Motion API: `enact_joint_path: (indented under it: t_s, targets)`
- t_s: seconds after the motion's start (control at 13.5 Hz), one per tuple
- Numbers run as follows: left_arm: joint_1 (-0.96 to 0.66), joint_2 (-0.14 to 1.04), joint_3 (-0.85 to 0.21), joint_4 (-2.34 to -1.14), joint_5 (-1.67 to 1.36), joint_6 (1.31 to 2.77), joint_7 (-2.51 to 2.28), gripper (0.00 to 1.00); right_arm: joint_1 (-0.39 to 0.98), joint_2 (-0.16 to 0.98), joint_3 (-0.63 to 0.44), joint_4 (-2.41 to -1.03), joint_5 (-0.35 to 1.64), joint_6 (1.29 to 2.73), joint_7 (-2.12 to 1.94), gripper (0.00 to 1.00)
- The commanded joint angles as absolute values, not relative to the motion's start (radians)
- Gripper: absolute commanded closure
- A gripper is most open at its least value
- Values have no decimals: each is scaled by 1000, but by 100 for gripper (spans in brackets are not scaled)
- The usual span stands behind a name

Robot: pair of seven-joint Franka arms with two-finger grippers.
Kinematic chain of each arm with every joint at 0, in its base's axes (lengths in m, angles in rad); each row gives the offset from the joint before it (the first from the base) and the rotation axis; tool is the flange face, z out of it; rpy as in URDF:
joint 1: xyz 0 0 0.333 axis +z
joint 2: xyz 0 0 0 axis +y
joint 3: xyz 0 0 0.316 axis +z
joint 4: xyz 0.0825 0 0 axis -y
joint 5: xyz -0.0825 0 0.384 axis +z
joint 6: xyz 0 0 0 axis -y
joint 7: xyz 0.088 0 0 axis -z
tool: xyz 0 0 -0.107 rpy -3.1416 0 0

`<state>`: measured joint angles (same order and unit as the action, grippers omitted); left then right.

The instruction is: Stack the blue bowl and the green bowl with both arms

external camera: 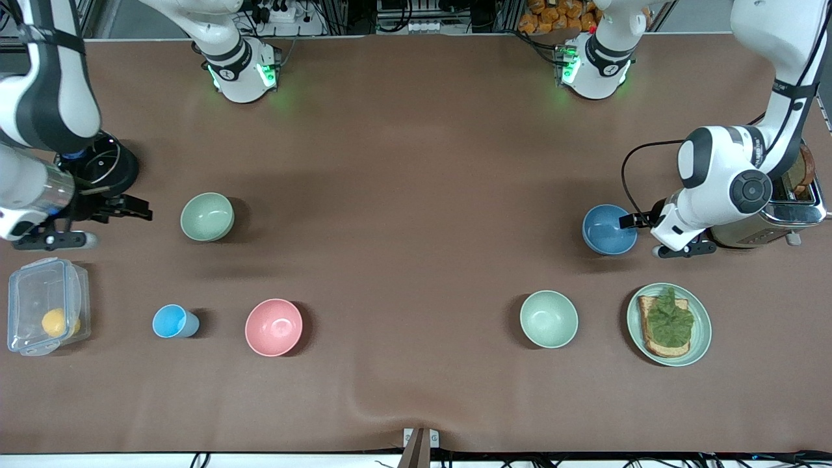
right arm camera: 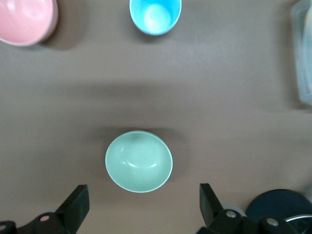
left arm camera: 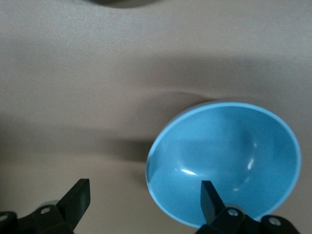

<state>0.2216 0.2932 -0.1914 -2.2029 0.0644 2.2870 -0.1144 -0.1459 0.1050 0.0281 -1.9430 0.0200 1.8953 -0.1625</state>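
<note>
**A:** While both arms sit over the brown table (external camera: pixel 416 162), look at your left gripper (external camera: pixel 640 227) first. It hangs at the left arm's end, just beside the round, matte sky-blue bowl (external camera: pixel 609 229), with the toaster (external camera: pixel 780 211) under that arm. In the left wrist view the fingers (left arm camera: pixel 78 197) are spread wide and hold nothing, and the blue bowl (left arm camera: pixel 224 163) lies off toward one finger, not centred between them.

**B:** So you'd shift sideways before closing?

**A:** That's my read. One finger (left arm camera: pixel 209 197) already shows over the bowl's inside, so the rim is close to the line of a pinch; whether it touches, I can't tell.

**B:** And your right gripper (external camera: pixel 123 211)?

**A:** It is at the right arm's end, beside the round, dull sage-green bowl (external camera: pixel 207 216), which stands toward the middle of the table from it. The right wrist view shows those fingers (right arm camera: pixel 78 202) parted too, gripping nothing, with the green bowl (right arm camera: pixel 139 161) sitting roughly between them and well clear of both.

**B:** Which arm takes which?

**A:** Each bowl lies next to its own arm, and the two bowls are well apart, at about the same depth from the front camera. You'll need to carry one across; the paler mint bowl (external camera: pixel 548 318) and the pink bowl (external camera: pixel 273 327) sit nearer that camera.
</note>
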Motion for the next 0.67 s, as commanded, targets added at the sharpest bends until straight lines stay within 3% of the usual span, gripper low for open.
enact_joint_path:
  t_s: [0.0, 0.37, 0.59]
  targets:
    - [236, 322, -199, -2200, 81, 2307, -107, 7, -166, 81, 41, -2028, 25, 1963, -181, 0]
    - [230, 360, -199, -2175, 81, 2310, -107, 17, -170, 104, 40, -2235, 25, 2238, -258, 0]
    - [229, 371, -201, -2171, 81, 2310, -107, 30, -221, 191, 41, -2244, 25, 2307, -309, 7]
